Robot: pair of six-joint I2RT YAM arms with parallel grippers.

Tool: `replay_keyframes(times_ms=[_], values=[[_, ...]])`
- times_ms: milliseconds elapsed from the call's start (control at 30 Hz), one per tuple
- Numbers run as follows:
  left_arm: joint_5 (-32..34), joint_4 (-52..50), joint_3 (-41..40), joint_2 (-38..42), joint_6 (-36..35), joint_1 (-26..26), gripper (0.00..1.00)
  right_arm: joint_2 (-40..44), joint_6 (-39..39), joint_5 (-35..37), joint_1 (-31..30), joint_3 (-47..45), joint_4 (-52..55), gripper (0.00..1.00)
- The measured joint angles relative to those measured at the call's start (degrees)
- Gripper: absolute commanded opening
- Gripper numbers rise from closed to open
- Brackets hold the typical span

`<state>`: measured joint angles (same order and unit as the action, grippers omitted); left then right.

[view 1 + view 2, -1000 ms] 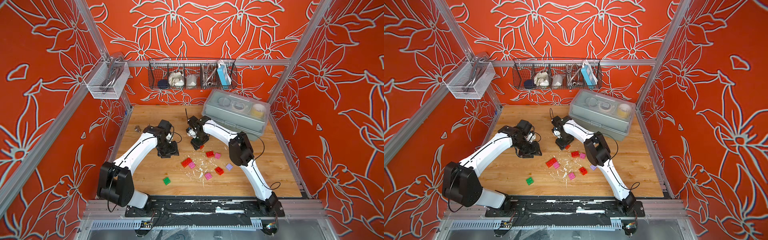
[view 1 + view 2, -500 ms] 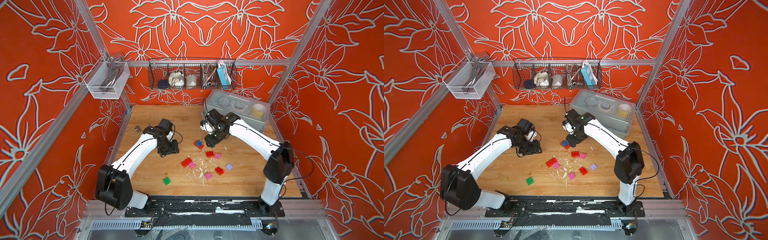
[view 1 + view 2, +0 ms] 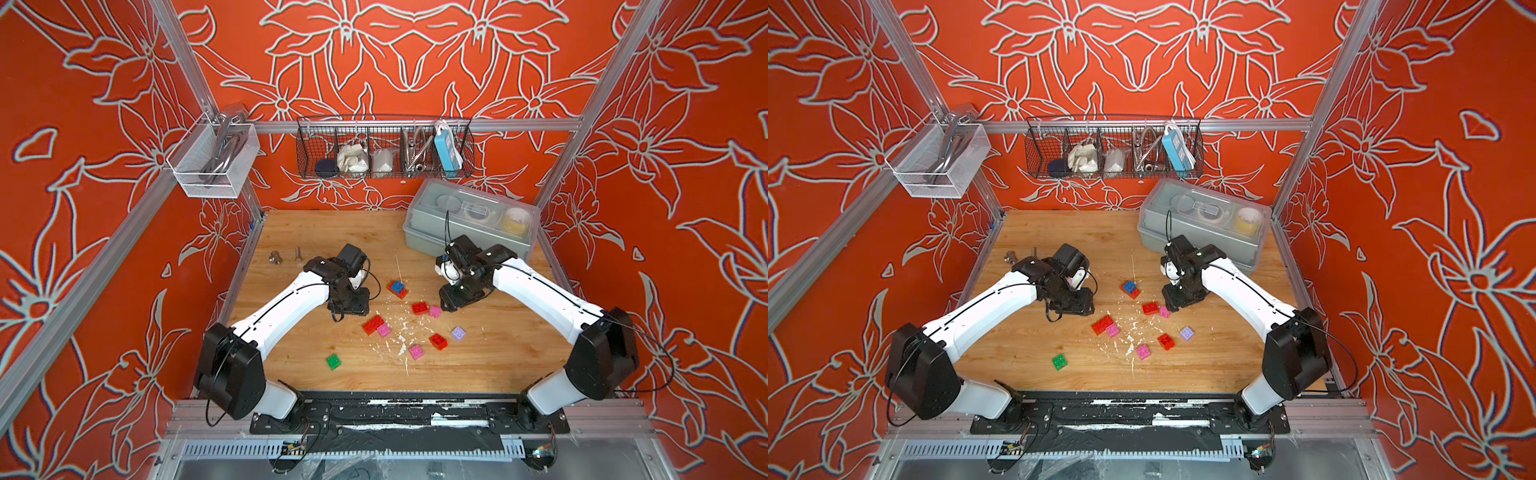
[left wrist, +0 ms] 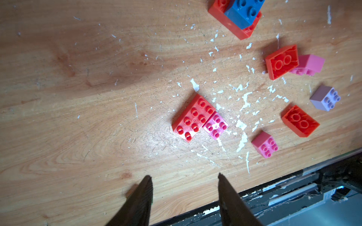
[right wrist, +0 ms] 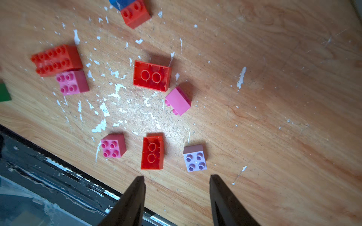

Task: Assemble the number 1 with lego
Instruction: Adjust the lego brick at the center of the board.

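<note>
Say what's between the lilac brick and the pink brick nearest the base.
A red brick, underside up, touching neither; shows in right wrist and both top views.

In both top views the left arm reached from the lower left toward the frame's centre, wrist bent downward, and the right arm mirrored it from the lower right. The left gripper pointed down, jaws apart and empty. The right gripper likewise stood parted, holding nothing.

L arm & R arm: white shells, black joints, thin black cables, dark tool fingers
</note>
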<state>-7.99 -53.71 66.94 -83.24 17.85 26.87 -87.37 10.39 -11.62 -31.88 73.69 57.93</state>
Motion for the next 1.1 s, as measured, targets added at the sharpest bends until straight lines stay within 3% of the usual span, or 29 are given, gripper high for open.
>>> replay_keyframes(times_ms=[333, 633, 800, 967, 1100], values=[[-0.9, -2.3, 0.0, -0.4, 4.1, 2.4, 0.53, 8.5, 6.3, -4.8, -0.9, -10.6, -6.0, 0.59], [-2.7, -1.4, -2.6, -0.4, 8.3, 2.4, 0.52, 4.0, 13.5, 0.3, -15.2, -10.9, -6.7, 0.58], [-3.1, -0.9, -2.8, -0.4, 9.6, 2.4, 0.52, -0.6, 16.9, 3.8, -19.1, -9.5, -6.4, 0.58], [-4.0, -1.0, -2.1, -1.4, 10.3, 2.2, 0.51, -2.2, 19.3, 7.5, -19.9, -8.7, -5.7, 0.53], [-4.1, -1.2, -0.2, -2.4, 10.1, 1.8, 0.51, -2.2, 18.7, 8.5, -16.9, -8.1, -3.9, 0.51]])
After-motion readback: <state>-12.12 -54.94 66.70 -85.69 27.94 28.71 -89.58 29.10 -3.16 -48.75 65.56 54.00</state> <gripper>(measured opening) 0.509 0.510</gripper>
